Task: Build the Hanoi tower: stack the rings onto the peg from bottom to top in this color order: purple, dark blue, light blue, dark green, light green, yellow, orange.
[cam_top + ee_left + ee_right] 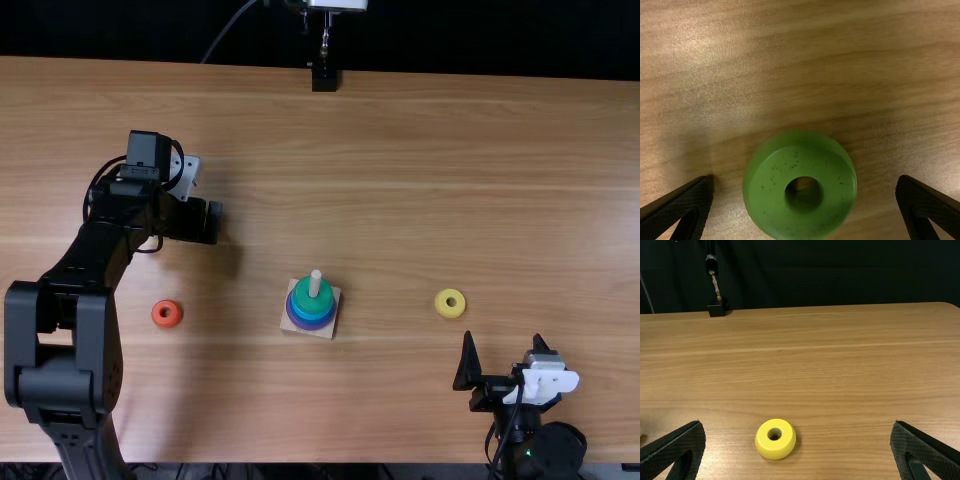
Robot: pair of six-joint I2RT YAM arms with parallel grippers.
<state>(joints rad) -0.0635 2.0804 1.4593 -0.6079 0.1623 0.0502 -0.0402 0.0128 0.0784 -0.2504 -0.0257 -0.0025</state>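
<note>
Left gripper, 2 fingers apart, hangs over a round green ring on grained wood.

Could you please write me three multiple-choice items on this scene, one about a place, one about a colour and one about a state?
1. In the top view, where is the yellow ring?
A) On the peg
B) On the table, right of the peg
C) On the table, left of the peg

2. What colour is the uppermost ring on the peg?
A) Purple
B) Orange
C) Green

3. How is the left end effector?
A) Open
B) Shut on a ring
C) Shut and empty

Key:
1: B, as the top view shows it lying on the wood to the right of the peg.
2: C, as green shows directly around the peg, above the other colours.
3: A, as its fingers stand wide apart in the left wrist view, with a gap on each side of the light green ring.
</note>
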